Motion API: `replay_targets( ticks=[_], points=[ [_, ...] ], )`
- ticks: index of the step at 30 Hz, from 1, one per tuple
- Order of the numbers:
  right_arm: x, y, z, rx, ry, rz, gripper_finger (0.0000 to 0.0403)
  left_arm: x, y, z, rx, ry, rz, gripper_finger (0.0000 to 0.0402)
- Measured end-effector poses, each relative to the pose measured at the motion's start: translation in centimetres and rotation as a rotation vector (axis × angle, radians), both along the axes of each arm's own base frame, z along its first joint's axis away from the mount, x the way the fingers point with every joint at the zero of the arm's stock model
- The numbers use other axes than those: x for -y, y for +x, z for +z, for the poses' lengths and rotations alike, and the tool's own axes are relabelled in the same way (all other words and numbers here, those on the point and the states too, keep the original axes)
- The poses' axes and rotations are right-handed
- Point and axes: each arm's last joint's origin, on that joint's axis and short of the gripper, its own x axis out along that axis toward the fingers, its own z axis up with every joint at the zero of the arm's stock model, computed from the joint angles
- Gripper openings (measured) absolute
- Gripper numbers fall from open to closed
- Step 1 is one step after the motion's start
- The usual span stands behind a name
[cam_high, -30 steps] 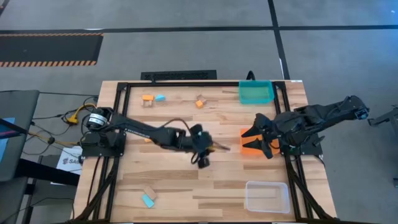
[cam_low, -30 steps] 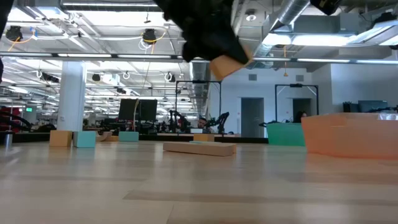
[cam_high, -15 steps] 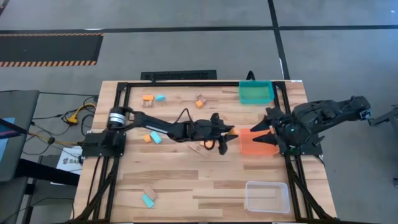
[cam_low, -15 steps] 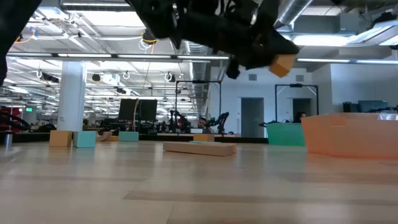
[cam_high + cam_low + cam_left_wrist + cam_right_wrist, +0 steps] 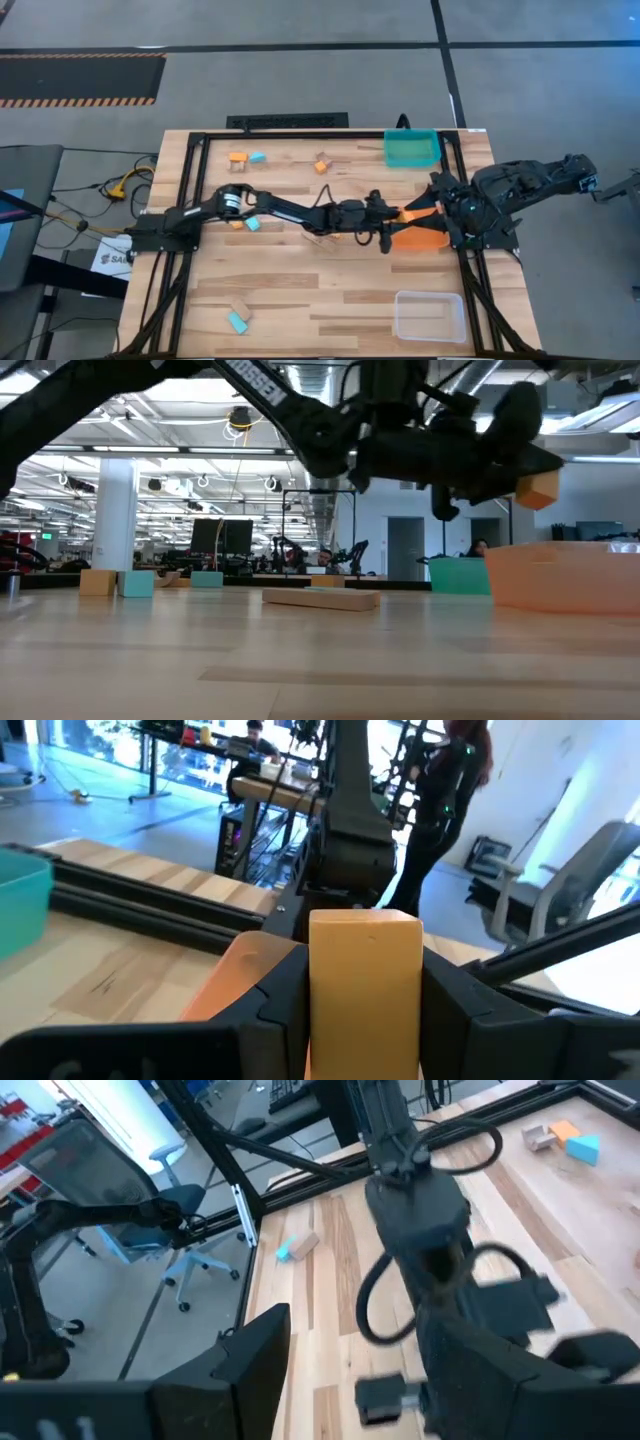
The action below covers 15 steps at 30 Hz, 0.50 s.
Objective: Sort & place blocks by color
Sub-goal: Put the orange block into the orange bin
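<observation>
— Now that the left arm has swung across the tabletop (image 5: 280, 300), where is its block?

— The left gripper (image 5: 525, 480) is clenched on an orange block (image 5: 538, 489), which has travelled from mid-table to just above the left side of the orange bin (image 5: 565, 575). In my judgement the carry is nearly done and only the release remains.

— And the other arm?

— The right gripper (image 5: 428, 207) stands spread and empty beside that bin; it has drawn back a little toward the table's right edge.

— What can't you make out?

— From above, the grippers cover part of the bin, so whether the block is fully over the opening is unclear. The bin's inside is hidden too. Other blocks (image 5: 245, 157) lie well apart, near the far edge and the near left corner.
</observation>
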Motion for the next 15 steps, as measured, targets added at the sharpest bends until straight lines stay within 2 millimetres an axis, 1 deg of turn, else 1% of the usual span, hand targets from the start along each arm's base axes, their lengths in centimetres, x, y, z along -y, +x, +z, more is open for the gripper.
replay_targets(
  ticks=[3,6,11,15],
  points=[
    [0.0,0.0,0.0,-0.005,0.013,-0.005,0.024,-0.2,1.2,-0.4,-0.028,0.021,0.001,0.0103],
    [0.0,0.0,0.0,-0.009,0.031,-0.005,0.024,-0.4,1.8,-0.7,-0.052,0.047,-0.003,0.0108],
    [0.0,0.0,-0.1,-0.021,0.042,-0.009,0.024,-0.5,1.9,-1.4,-0.098,0.097,-0.004,0.0114],
    [0.0,0.0,-0.1,-0.021,0.041,-0.009,0.024,-0.6,1.9,-1.6,-0.123,0.118,0.005,0.0142]
  ],
)
